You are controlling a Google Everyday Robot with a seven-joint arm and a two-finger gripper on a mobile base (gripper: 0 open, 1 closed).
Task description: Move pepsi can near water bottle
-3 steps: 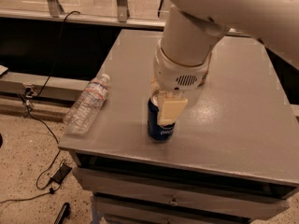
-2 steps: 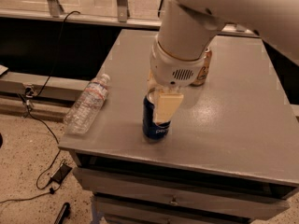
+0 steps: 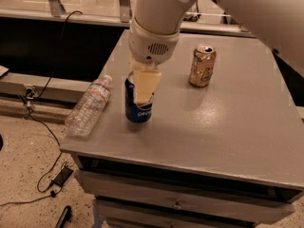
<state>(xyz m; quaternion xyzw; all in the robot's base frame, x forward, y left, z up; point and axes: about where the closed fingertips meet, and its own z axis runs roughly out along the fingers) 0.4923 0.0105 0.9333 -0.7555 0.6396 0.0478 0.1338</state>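
The dark blue pepsi can (image 3: 137, 109) is held upright just above the grey table (image 3: 223, 127), left of the middle. My gripper (image 3: 141, 87) comes down from above and is shut on the pepsi can, its cream finger (image 3: 145, 85) lying over the can's front. The clear water bottle (image 3: 89, 106) lies on its side at the table's left edge, white cap pointing away, a short gap left of the can.
A gold can (image 3: 202, 65) stands upright at the back of the table, right of my arm. The table's left and front edges are close to the can. Drawers sit under the tabletop. Cables (image 3: 47, 175) lie on the floor to the left.
My gripper has carried the pepsi can leftward, closer to the water bottle. The arm no longer covers the gold can, which now shows fully.
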